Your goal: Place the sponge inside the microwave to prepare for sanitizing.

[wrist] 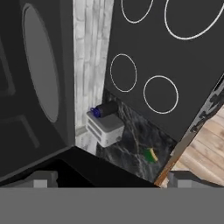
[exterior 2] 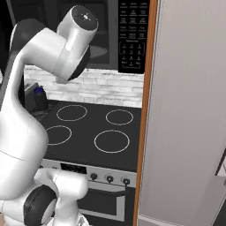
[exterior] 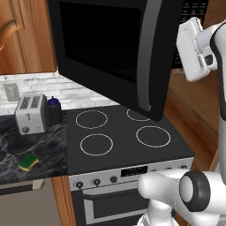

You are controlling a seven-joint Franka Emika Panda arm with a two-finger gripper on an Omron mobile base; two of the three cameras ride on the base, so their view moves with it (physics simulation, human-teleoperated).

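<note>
Down on the dark marbled counter (exterior: 44, 150) lies the sponge (exterior: 28, 162), a small block with a green top layer over a yellow one, near the counter's front edge and well apart from the silver two-slot toaster (exterior: 31, 114) standing at the white brick wall. Just beside the toaster is a dark jar with a blue lid (exterior: 54, 110). To the right of the counter sits the black stove (exterior: 123, 137) with its four ring burners.

Above the stove hangs the microwave (exterior: 114, 39), its door swung open (the grey turntable (wrist: 40, 61) shows inside, in the hand view). The white arm is raised high beside the open door, hand well above the stove and far from the sponge. The gripper (wrist: 111, 181) has its fingers spread wide and grasps nothing.
</note>
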